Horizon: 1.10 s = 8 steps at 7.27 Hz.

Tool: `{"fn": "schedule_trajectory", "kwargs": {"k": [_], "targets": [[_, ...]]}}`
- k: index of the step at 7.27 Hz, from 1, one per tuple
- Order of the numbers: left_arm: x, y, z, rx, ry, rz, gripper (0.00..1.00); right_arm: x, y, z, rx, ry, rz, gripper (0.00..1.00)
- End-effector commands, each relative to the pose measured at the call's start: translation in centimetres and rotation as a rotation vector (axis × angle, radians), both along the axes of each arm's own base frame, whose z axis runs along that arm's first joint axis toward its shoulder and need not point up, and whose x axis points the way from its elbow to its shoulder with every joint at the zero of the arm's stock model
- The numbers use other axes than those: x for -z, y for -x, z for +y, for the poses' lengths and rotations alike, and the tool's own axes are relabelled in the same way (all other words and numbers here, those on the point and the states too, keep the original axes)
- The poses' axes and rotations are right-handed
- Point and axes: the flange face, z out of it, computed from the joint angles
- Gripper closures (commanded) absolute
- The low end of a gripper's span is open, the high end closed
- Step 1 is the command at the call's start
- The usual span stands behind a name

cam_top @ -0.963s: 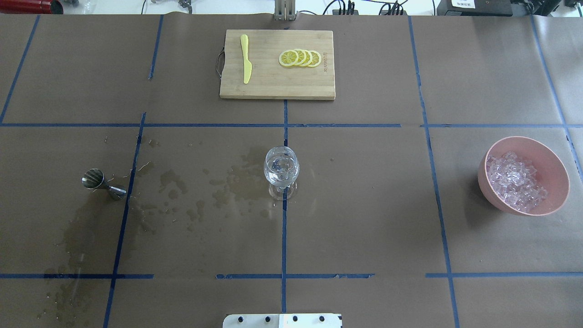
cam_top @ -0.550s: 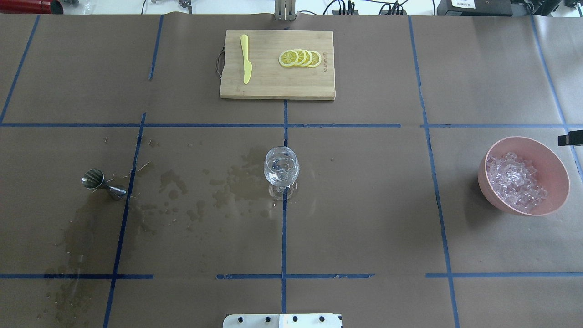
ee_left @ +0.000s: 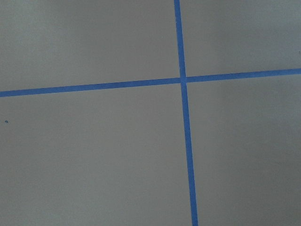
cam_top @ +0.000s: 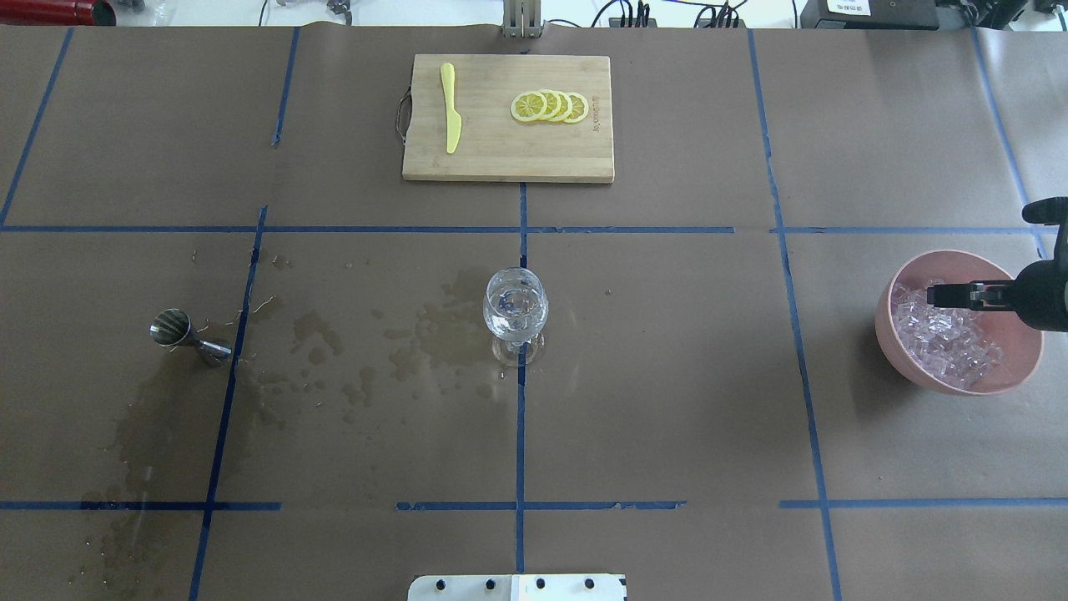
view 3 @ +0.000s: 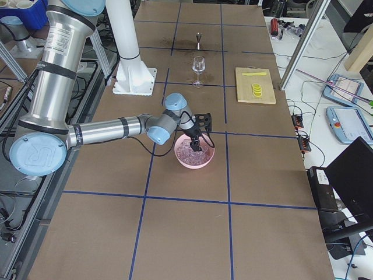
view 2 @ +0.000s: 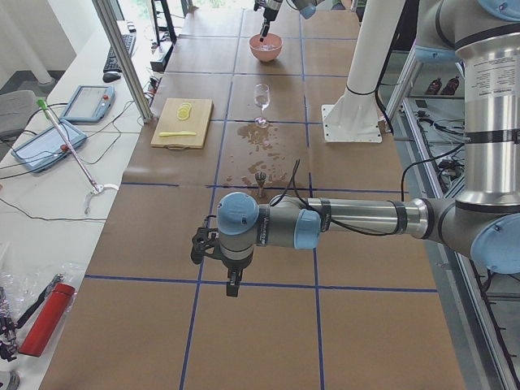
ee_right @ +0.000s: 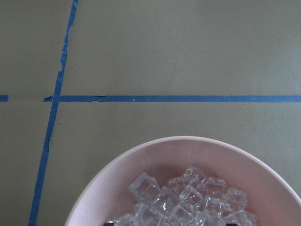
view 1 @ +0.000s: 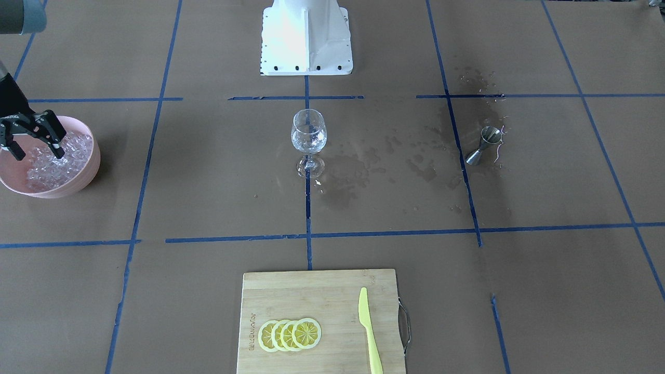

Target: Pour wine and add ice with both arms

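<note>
The wine glass (cam_top: 516,309) stands at the table's centre with a little clear wine (view 1: 308,141) in its bowl. A heap of ice (cam_top: 943,338) fills the pink bowl (cam_top: 905,363) at the far right. My right gripper (view 1: 37,151) is open, its fingers (view 1: 56,145) spread and held above the bowl, not yet down at the ice (ee_right: 188,202). It also shows over the bowl from above (cam_top: 951,294). My left gripper (view 2: 232,286) hangs over bare table far to the left; it is open.
A steel jigger (cam_top: 185,334) sits left of the glass among wet stains (cam_top: 334,359). A cutting board (cam_top: 507,163) with lemon slices (cam_top: 549,107) and a yellow knife (cam_top: 450,108) lies at the far edge. The white arm base (view 1: 306,36) stands at the near edge.
My right gripper has come in from the right edge and now sits over the pink bowl. Glass, jigger and board have not moved.
</note>
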Motion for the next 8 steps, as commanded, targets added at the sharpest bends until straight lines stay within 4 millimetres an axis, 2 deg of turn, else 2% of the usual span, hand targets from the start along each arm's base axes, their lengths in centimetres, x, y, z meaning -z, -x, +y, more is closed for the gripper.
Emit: {"fn": "schedule_trajectory", "kwargs": {"k": [1,5,8], "targets": [[0.1,0.0,-0.1,0.000,-0.002,0.000,0.00,-0.8,1.5,1.3,0.017,0.003,0.028,0.26],[0.1,0.0,-0.1,0.000,-0.003,0.000,0.00,-2.0,2.1,2.3,0.025,0.003,0.074,0.42],[0.1,0.0,-0.1,0.000,-0.003,0.000,0.00,-1.9,2.7,2.4,0.024,-0.011,0.082,0.42]]}}
